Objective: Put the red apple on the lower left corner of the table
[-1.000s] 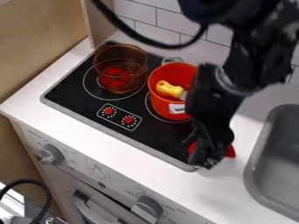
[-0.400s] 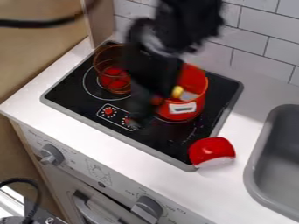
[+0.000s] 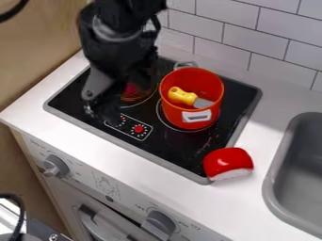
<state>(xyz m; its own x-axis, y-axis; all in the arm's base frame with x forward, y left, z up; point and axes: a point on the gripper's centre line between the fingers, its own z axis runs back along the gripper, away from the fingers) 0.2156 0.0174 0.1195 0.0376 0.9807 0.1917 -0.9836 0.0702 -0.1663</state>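
Red toy apple with a white underside (image 3: 228,163) is seen at the black stovetop's (image 3: 179,153) near right corner, beside the grey sink (image 3: 269,181). An orange-red pot (image 3: 192,115), in which a yellow-handled toy knife (image 3: 182,96) is held, is set farther back. A translucent brown pot (image 3: 134,96) is partly hidden by the black gripper (image 3: 102,116); its opening and any grip cannot be told.

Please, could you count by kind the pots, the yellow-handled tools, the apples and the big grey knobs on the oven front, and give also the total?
Pots: 2 (orange-red pot, brown see-through pot, partly hidden)
Yellow-handled tool: 1
Red apple: 1
Grey knobs: 2 (left knob, right knob)
Total: 6
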